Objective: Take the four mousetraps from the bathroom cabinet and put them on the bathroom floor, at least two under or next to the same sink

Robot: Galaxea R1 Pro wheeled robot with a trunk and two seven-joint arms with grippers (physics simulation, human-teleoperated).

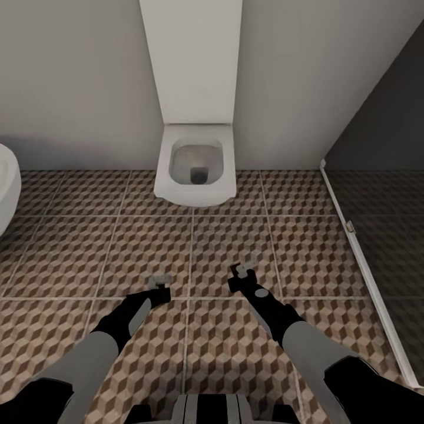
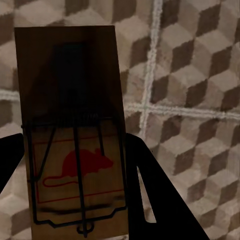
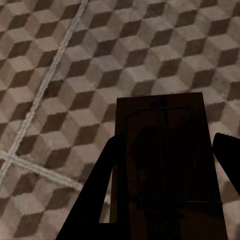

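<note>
One mousetrap [image 2: 75,100], a tan board with a black spring bar and a red mouse print, sits between the black fingers of my left gripper [image 2: 75,140], which is shut on it. A second mousetrap [image 3: 160,150], dark in shadow, is held the same way in my right gripper [image 3: 162,142]. In the head view, the left gripper [image 1: 160,285] and right gripper [image 1: 244,272] hang side by side above the cube-patterned bathroom floor [image 1: 194,247], in front of the toilet. The cabinet and the bathroom sink are out of view.
A white square toilet [image 1: 194,168] with a tall white panel [image 1: 191,59] stands against the grey wall straight ahead. A rounded white fixture [image 1: 7,188] shows at the left edge. A dark glass shower screen with a white frame [image 1: 359,247] runs along the right.
</note>
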